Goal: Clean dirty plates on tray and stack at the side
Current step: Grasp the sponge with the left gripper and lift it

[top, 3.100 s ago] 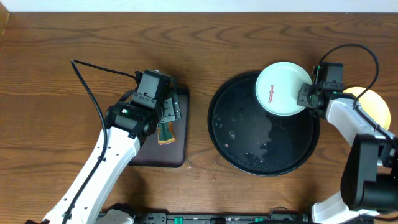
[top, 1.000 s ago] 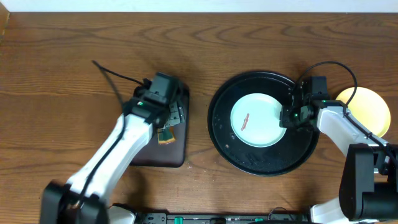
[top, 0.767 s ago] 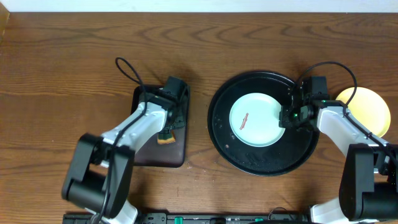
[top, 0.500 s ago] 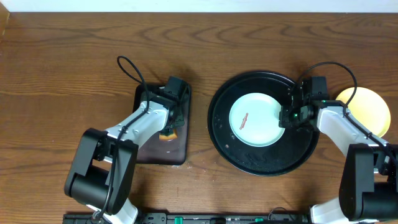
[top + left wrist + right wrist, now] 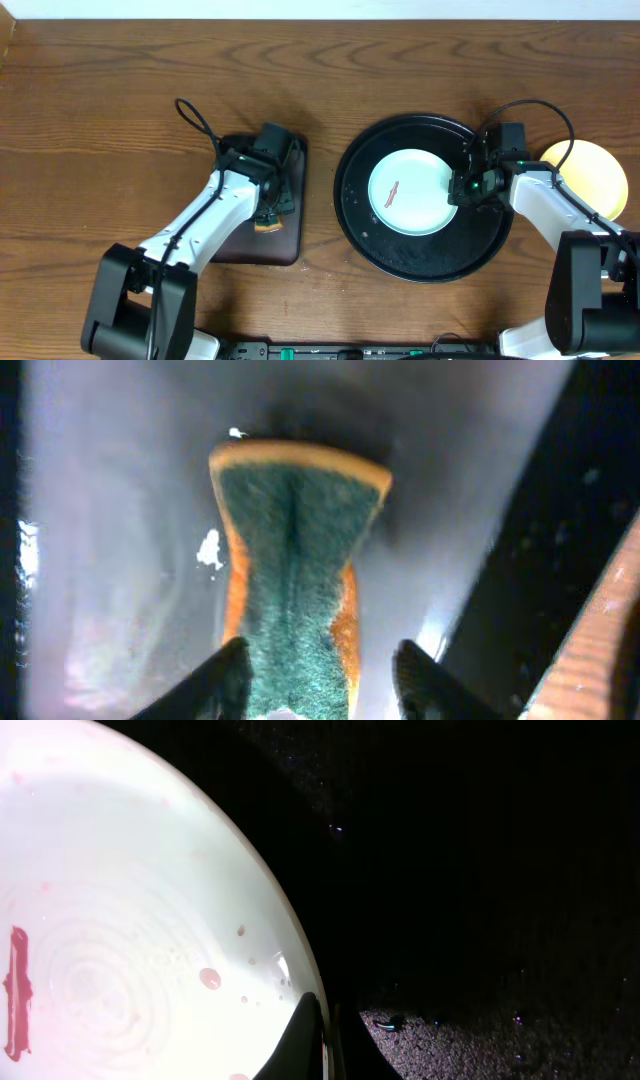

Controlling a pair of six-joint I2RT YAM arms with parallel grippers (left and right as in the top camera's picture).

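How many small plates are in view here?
2. A pale blue-white round plate with a reddish smear lies in the large round black tray; a pale yellow round plate sits right of the tray, partly covered by the right arm. Others may be hidden beneath.

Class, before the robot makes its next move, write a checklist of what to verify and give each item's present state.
1. Plate lies inside the black tray: ok.
2. Right gripper is pinched on the plate's rim: ok.
3. Red smear wiped off the plate: not ok.
4. Sponge sits between the left gripper fingers: ok.
5. Left gripper has a firm hold on the sponge: cannot tell.
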